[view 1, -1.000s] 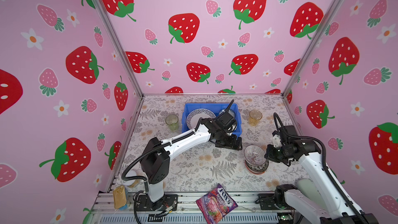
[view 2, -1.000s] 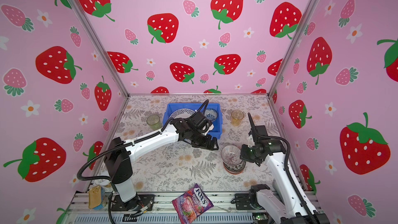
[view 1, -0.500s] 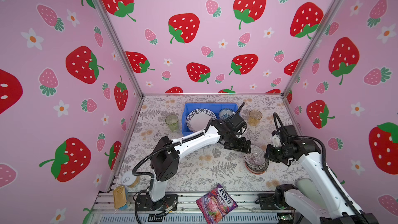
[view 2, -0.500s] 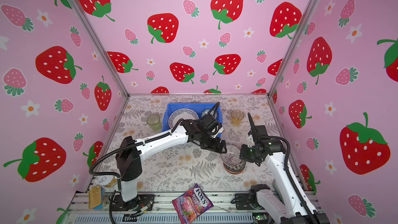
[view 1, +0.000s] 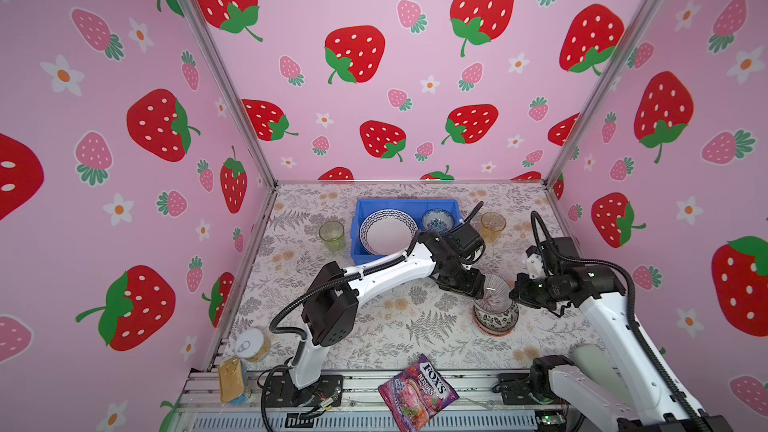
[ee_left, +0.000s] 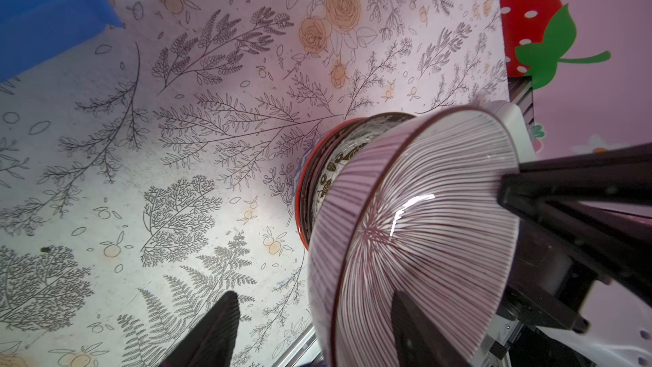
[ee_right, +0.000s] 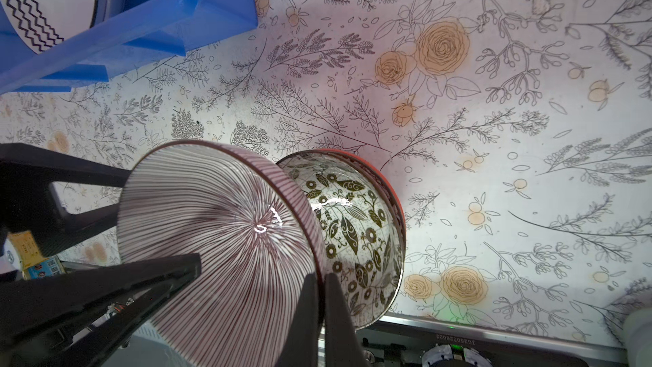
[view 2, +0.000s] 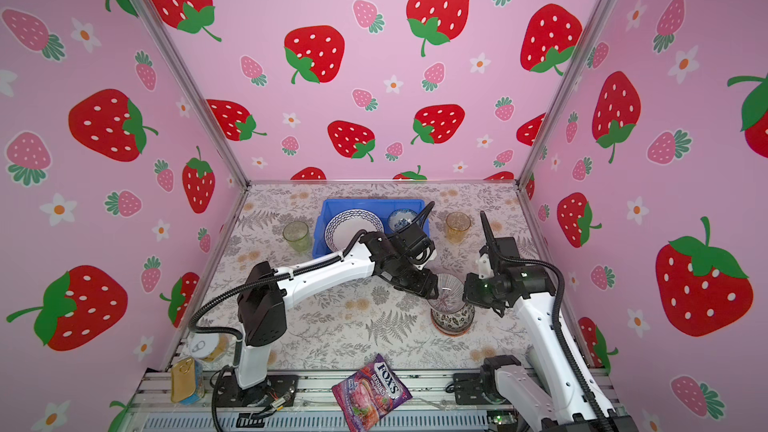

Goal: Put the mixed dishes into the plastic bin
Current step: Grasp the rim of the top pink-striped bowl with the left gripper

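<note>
In both top views, the right claw (view 1: pixel 517 290) is clenched on the rim of a maroon-and-white striped ceramic bowl (view 1: pixel 494 290). It holds the bowl tilted just above a black-and-white floral bowl (view 1: pixel 496 317), right of centre on the floral-clothed bench (view 1: pixel 415 338). The left claw (view 2: pixel 426 284) meets the striped bowl from the left. The bright blue rectangular plastic bin (view 1: pixel 407 202) stands far and central, well apart.

The left wrist view shows the left claw released, its jaws astride the striped bowl's wall, the outer one clear of it.

In the right wrist view, two fingers (ee_right: pixel 307 312) pinch the rim thinly, and the floral bowl sits nested in an orange-rimmed bowl (ee_right: pixel 394 192).

If the right claw lets go before the left bites, or the left closes askew on the glossy slope, the bowl would likely slip and chip on the stack below.
</note>
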